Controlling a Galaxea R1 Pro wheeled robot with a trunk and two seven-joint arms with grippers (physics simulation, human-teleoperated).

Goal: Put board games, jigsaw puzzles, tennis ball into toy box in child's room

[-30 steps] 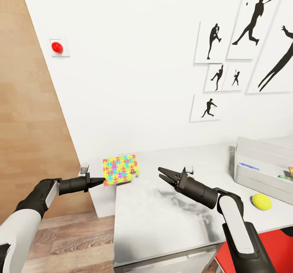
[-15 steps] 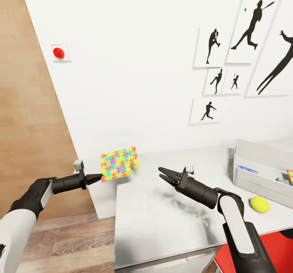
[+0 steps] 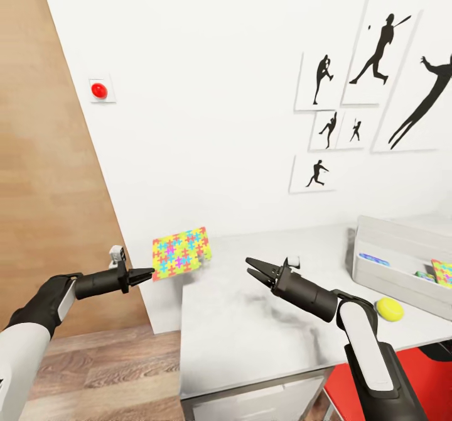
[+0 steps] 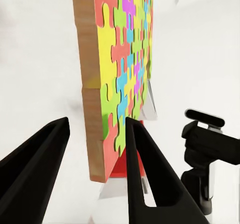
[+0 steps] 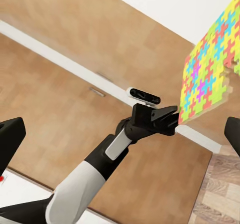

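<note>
Jigsaw puzzle (image 3: 181, 253) pinched at one corner by left gripper (image 3: 148, 275), held tilted clear of the table (image 3: 263, 320) edge for carrying toward toy box (image 3: 402, 264); right gripper (image 3: 252, 267) spread open, empty, over table.

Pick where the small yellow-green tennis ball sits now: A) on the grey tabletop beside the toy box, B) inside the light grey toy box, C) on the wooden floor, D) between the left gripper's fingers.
A: the small yellow-green tennis ball rests on the light grey tabletop, just outside the light grey toy box.
</note>
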